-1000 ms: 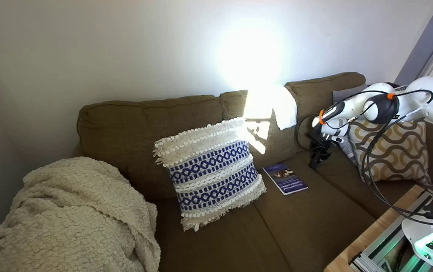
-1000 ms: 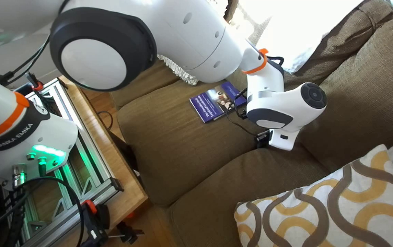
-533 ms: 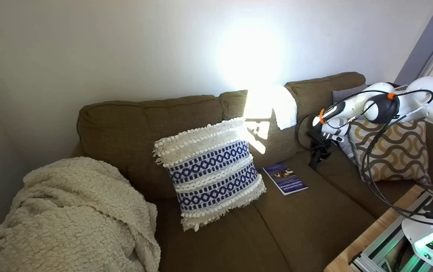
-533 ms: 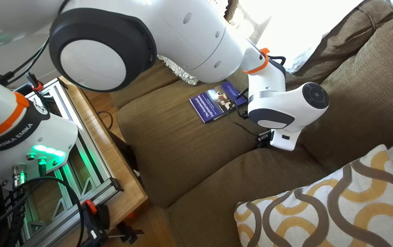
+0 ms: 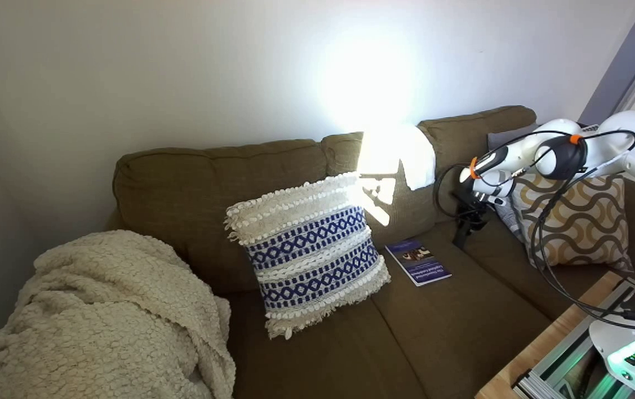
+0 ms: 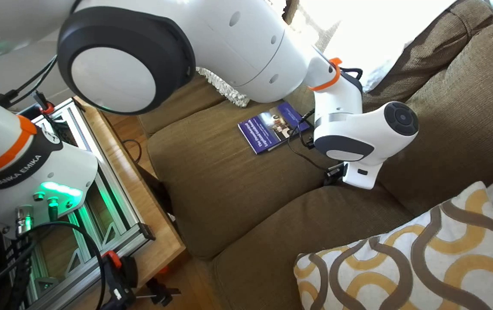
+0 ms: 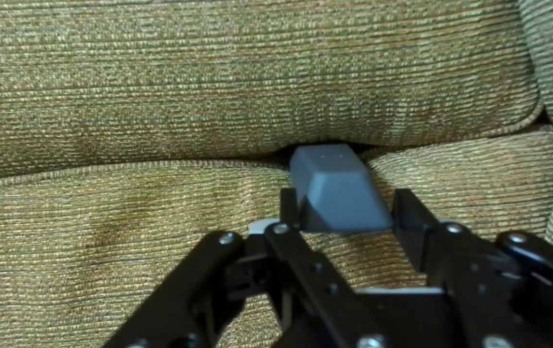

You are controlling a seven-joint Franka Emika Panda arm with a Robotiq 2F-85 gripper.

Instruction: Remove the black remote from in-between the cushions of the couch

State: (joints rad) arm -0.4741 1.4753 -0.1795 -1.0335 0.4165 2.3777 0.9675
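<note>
The black remote (image 7: 341, 193) pokes up out of the seam between two olive-brown seat cushions (image 7: 199, 87), its far end down in the dark gap. My gripper (image 7: 346, 210) has a finger against each side of the remote's near end, shut on it. In an exterior view, the black gripper (image 5: 463, 233) points down at the seam of the couch (image 5: 456, 316); a dark bar shows at its tip, and I cannot tell finger from remote there. The white wrist hides most of the gripper in an exterior view, and the remote is hidden there.
Near the arm lies a blue book (image 5: 418, 261) on the seat. A lattice-patterned pillow (image 6: 405, 258) leans close by the hand. Further off are a blue-and-white fringed pillow (image 5: 311, 255) and a fleece blanket (image 5: 123, 316). Cables (image 5: 542, 233) hang along the arm.
The wrist has shifted slightly toward the couch back and the arm's links have risen a little. The gripper's tip stays at about the same spot in the seam.
</note>
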